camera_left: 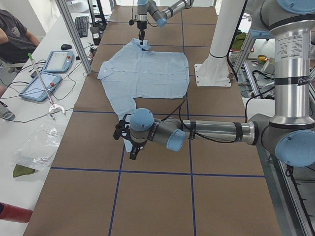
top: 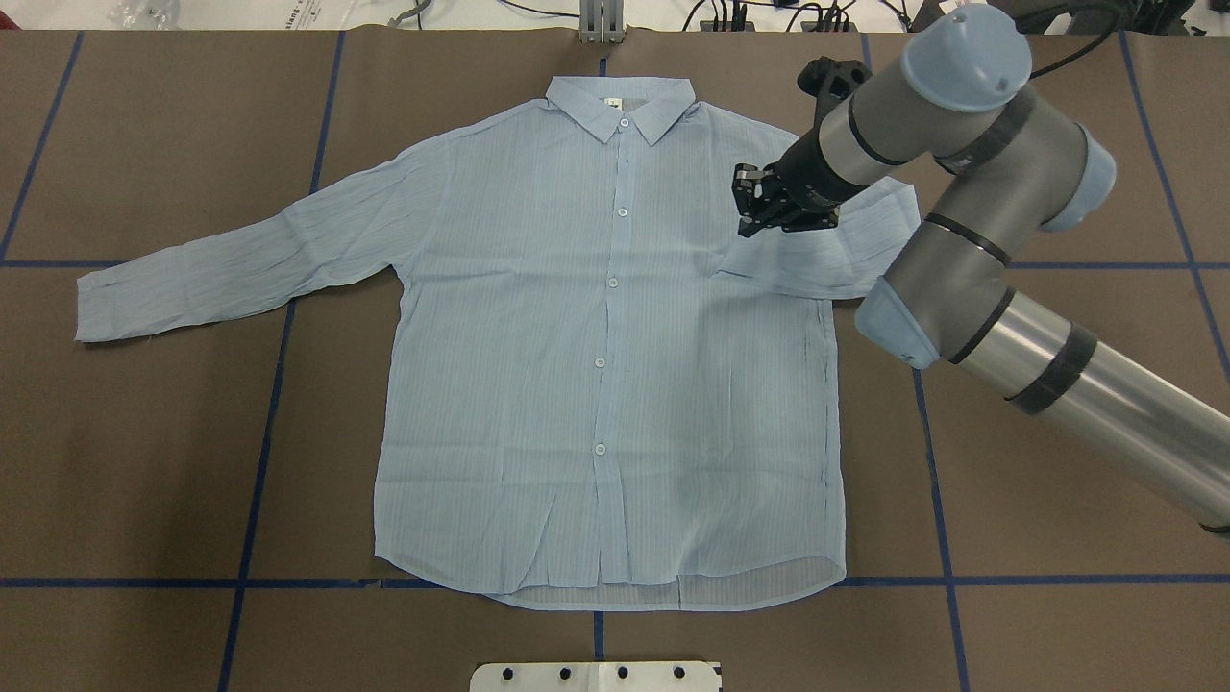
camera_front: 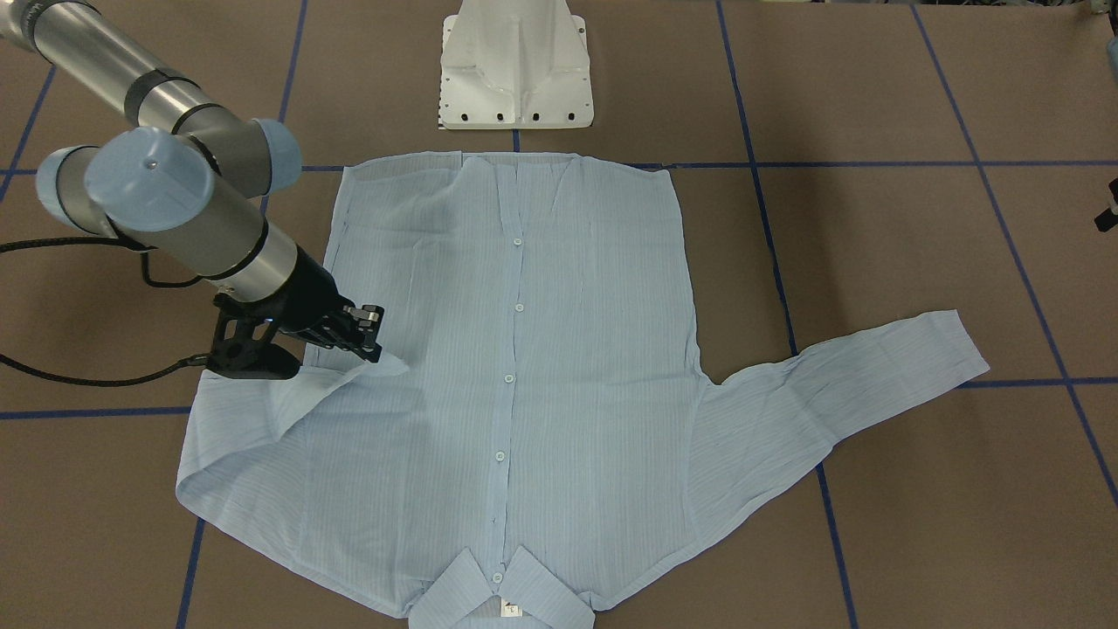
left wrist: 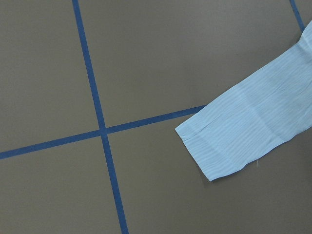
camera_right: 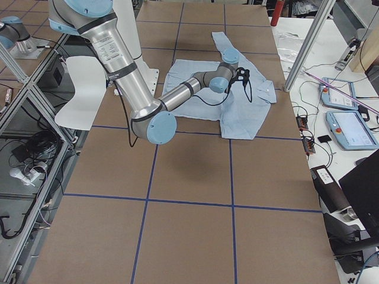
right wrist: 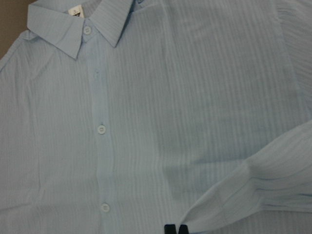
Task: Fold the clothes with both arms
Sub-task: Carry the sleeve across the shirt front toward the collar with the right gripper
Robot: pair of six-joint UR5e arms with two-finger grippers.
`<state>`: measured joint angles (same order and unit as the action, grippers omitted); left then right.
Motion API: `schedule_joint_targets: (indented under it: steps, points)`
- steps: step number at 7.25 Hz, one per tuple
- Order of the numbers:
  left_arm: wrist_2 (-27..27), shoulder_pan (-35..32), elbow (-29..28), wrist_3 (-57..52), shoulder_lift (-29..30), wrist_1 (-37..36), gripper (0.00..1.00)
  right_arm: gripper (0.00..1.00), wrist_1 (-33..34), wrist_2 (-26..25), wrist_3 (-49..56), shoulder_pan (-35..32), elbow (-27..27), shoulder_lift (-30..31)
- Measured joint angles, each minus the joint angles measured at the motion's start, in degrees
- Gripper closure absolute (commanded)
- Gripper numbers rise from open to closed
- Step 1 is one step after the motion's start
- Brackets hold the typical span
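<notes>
Shirt [top: 596, 384], pale blue, flat on table [top: 144, 432]; right gripper [camera_front: 376, 352] pinching folded-in cuff [camera_front: 362, 374]; left gripper [camera_left: 133, 153] near other cuff [left wrist: 219, 146], wide open

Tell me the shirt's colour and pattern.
The shirt is pale blue, finely striped; clearest in the right wrist view.
</notes>
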<state>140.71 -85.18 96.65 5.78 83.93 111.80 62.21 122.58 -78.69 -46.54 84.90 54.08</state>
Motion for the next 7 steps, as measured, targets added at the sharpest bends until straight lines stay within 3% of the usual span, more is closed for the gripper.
schedule_joint_targets:
  steps: [3, 7]
  points:
    - [0.00, 0.18, 0.10, 0.02, 0.00, 0.14, 0.00, 1.00, -0.95, -8.72, -6.86, 5.46, -13.64, -16.17]
    - [0.00, 0.17, 0.24, 0.06, 0.00, 0.18, 0.00, 1.00, -3.30, -12.60, -7.79, 8.40, -24.99, -26.85]
